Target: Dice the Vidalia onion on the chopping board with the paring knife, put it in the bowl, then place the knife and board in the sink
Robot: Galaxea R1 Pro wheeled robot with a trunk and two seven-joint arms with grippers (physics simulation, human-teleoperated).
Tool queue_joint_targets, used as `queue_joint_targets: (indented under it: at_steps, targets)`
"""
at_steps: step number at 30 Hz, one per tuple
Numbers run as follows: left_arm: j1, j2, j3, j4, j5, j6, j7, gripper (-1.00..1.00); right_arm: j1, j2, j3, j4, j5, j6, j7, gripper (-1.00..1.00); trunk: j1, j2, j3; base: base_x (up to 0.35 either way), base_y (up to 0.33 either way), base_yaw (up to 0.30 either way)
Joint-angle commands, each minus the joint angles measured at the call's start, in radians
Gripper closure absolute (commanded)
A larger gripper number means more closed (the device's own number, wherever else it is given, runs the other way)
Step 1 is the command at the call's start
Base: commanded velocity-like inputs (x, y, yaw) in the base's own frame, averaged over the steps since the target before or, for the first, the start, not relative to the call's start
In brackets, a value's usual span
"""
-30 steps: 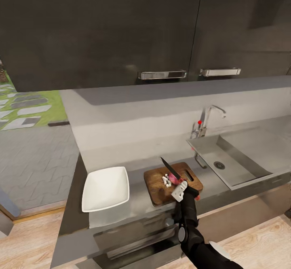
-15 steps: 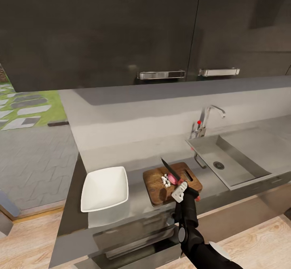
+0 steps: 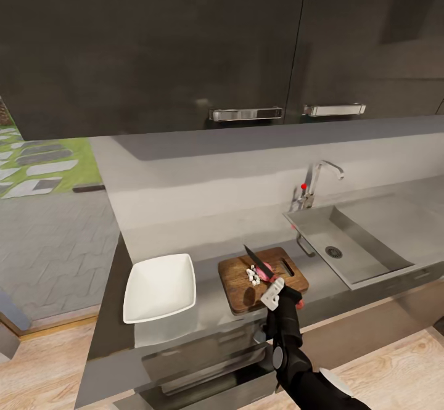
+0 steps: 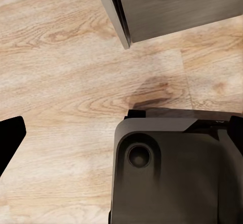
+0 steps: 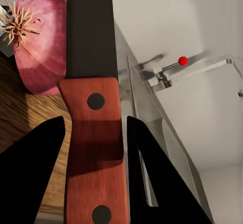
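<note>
Right gripper (image 3: 275,290) clamps the paring knife (image 5: 91,102), blade over the Vidalia onion (image 5: 40,47) on the chopping board (image 3: 243,280); left gripper's state unclear

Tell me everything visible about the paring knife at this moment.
The paring knife has a reddish wooden-looking handle with two dark rivets and a flat dark blade. The right gripper is shut on the handle. The blade slants up and away over the chopping board, beside the remaining piece of Vidalia onion.
</note>
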Motion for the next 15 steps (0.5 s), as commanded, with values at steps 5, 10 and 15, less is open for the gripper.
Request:
queue_joint_targets:
  at_steps: [5,10,15]
  targets:
    - [-0.002,-0.001,-0.009,0.004,0.010,-0.007,0.001,-1.00,-0.001,-0.002,-0.001,-0.001,0.004,0.006,-0.001,1.00,0.001,-0.002,-0.002,0.000,0.000,0.000]
    - [-0.002,-0.001,-0.009,0.004,0.010,-0.007,0.001,-1.00,-0.001,-0.003,-0.002,-0.001,0.004,0.006,0.000,1.00,0.001,-0.002,-0.002,0.000,0.000,0.000]
    - [-0.002,-0.001,-0.009,0.004,0.010,-0.007,0.001,-1.00,-0.001,-0.004,-0.002,0.000,0.004,0.006,0.001,1.00,0.001,-0.002,-0.002,0.000,0.000,0.000]
